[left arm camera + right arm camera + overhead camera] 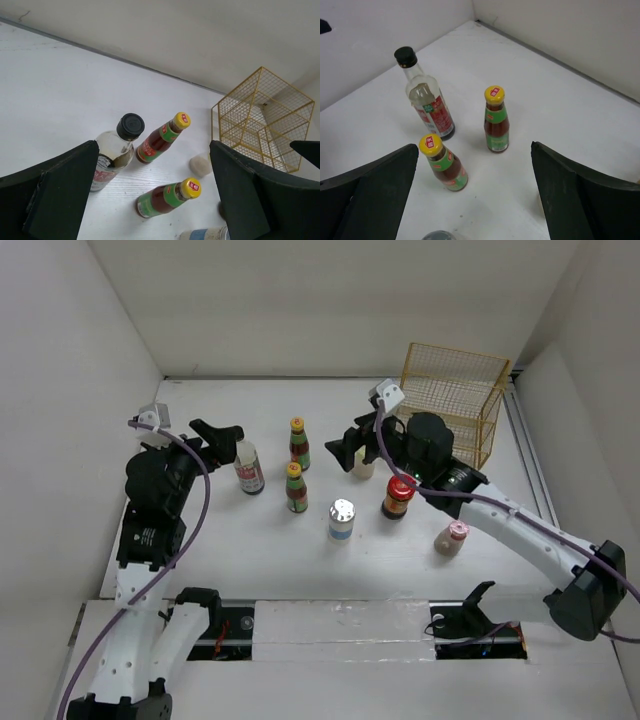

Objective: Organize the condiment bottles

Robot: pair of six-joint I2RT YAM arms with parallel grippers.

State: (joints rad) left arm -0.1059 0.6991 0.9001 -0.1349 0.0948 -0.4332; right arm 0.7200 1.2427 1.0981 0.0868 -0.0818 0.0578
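The condiment bottles stand mid-table. The black-capped clear bottle [249, 469] [116, 150] [427, 100] is on the left. Beside it stand two dark yellow-capped bottles [299, 444] [296, 488] [162, 139] [167, 196] [496, 120] [443, 162]. Nearer are the silver-capped white bottle [342, 520], the red-lidded jar [398, 497] and the pink-capped bottle [452, 538]. The cream bottle [364, 467] [200, 165] is partly hidden behind my right gripper [340, 448] [474, 150], which is open and holds nothing. My left gripper [228, 440] [152, 160] hovers open just left of the black-capped bottle.
A yellow wire rack [455, 395] [262, 117] stands at the back right against the wall. White walls close in the table on the left, back and right. The silver cap [437, 235] shows at the bottom edge of the right wrist view.
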